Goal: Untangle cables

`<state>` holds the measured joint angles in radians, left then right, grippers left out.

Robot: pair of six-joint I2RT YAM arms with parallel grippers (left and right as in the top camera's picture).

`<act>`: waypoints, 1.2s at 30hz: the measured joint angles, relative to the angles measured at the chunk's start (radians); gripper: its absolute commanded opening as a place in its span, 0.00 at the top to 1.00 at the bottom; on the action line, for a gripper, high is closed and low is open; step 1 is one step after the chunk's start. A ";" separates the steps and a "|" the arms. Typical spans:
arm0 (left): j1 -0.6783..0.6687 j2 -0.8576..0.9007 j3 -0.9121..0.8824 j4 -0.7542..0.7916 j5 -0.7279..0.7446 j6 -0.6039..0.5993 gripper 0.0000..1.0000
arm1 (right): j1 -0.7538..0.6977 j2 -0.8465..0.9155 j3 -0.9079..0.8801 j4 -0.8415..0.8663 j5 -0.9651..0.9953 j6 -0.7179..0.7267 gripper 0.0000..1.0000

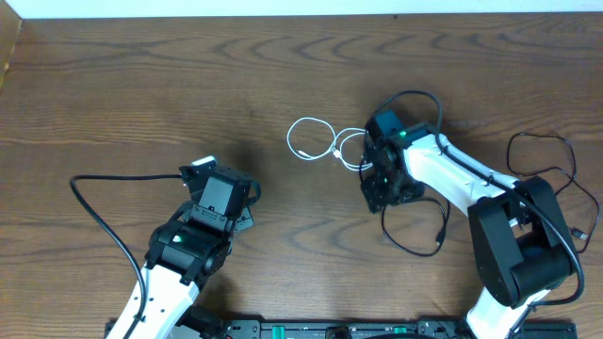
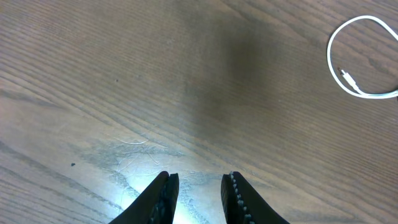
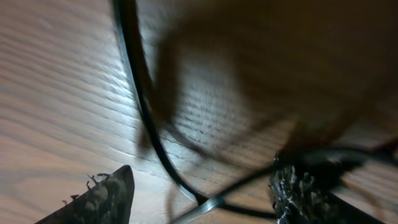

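Black cable (image 3: 132, 62) inside right hand's (image 3: 200, 190) spread

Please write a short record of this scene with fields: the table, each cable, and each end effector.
table: brown wood
white cable: loose loops near the table's middle, right part hidden under the right arm
black cable: thin, runs between the right fingers
left end effector: open, empty, over bare wood, apart from the white cable
right end effector: open, low over the black cable, not closed on it
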<state>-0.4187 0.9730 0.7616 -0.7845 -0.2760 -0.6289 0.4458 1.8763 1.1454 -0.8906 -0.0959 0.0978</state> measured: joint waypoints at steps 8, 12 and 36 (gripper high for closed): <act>0.000 0.000 0.000 0.000 0.000 0.000 0.71 | 0.000 -0.005 -0.024 0.006 0.024 -0.002 0.92; 0.000 0.000 0.000 -0.002 0.000 0.000 0.71 | 0.001 -0.005 -0.027 -0.003 0.016 -0.006 0.99; 0.000 0.000 0.000 -0.017 0.000 0.000 0.71 | -0.203 -0.560 0.092 0.111 -0.182 -0.003 0.99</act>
<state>-0.4187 0.9730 0.7616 -0.8013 -0.2760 -0.6289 0.2424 1.3159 1.2369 -0.7795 -0.2783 0.0952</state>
